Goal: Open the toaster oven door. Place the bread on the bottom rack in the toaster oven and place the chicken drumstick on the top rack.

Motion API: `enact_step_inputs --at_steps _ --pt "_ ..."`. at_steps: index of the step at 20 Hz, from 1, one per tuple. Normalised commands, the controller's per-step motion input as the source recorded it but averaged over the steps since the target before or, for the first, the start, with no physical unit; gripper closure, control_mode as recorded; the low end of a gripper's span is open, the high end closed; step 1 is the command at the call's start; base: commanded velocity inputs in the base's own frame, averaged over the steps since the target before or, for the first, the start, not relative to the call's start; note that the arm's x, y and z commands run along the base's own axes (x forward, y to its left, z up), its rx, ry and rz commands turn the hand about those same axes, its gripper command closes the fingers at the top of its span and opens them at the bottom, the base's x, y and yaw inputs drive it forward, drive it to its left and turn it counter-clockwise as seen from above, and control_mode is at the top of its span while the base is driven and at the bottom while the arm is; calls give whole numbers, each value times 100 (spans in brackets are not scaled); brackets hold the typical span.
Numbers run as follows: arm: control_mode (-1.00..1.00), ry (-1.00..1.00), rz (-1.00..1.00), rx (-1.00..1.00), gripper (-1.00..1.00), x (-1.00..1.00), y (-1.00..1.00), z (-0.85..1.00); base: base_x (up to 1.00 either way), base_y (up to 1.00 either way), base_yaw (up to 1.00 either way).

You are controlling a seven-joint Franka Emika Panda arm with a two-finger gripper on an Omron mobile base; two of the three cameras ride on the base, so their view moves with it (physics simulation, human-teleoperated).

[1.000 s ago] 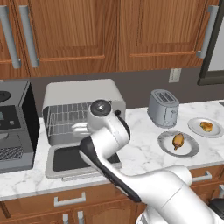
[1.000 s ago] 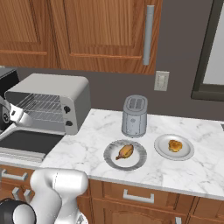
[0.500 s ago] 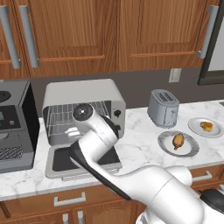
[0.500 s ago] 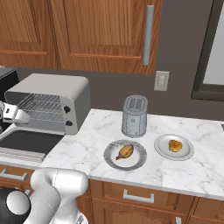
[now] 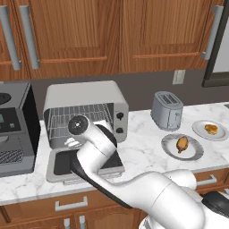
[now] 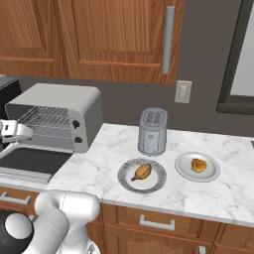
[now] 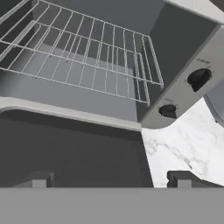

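Observation:
The toaster oven (image 5: 85, 96) stands with its door (image 5: 60, 163) folded down flat on the counter. My gripper (image 7: 111, 180) hovers low over the door's dark glass (image 7: 74, 153), open, with nothing between its fingertips (image 7: 39, 179). It faces the bare wire racks (image 7: 87, 57); top rack and bottom rack overlap there. The bread (image 5: 211, 129) (image 6: 198, 164) lies on a white plate at the far right. The chicken drumstick (image 5: 181, 144) (image 6: 142, 172) lies on a grey plate nearer the oven.
A silver two-slot toaster (image 5: 167, 109) (image 6: 152, 131) stands between the oven and the plates. A dark coffee machine (image 5: 13, 129) sits close to the oven's left. My arm (image 5: 96, 147) crosses in front of the oven's mouth. Wooden cabinets hang above.
The hand has swung left and a little lower across the oven's front, still at the right base view's left edge. The door, the food and the jaws stay as they were.

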Motion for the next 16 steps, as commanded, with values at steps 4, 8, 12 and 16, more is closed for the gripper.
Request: enact_step_inputs --at_steps 4,8,12,16 --pt "-100 -12 13 -9 -100 9 -1 -22 0 0 0" --pt "-100 -5 5 -4 -100 15 -1 -20 0 0 0" --pt "-100 0 0 0 -100 31 -1 -3 0 0 0" --pt "-100 3 0 0 -100 29 -1 0 0 0 0"
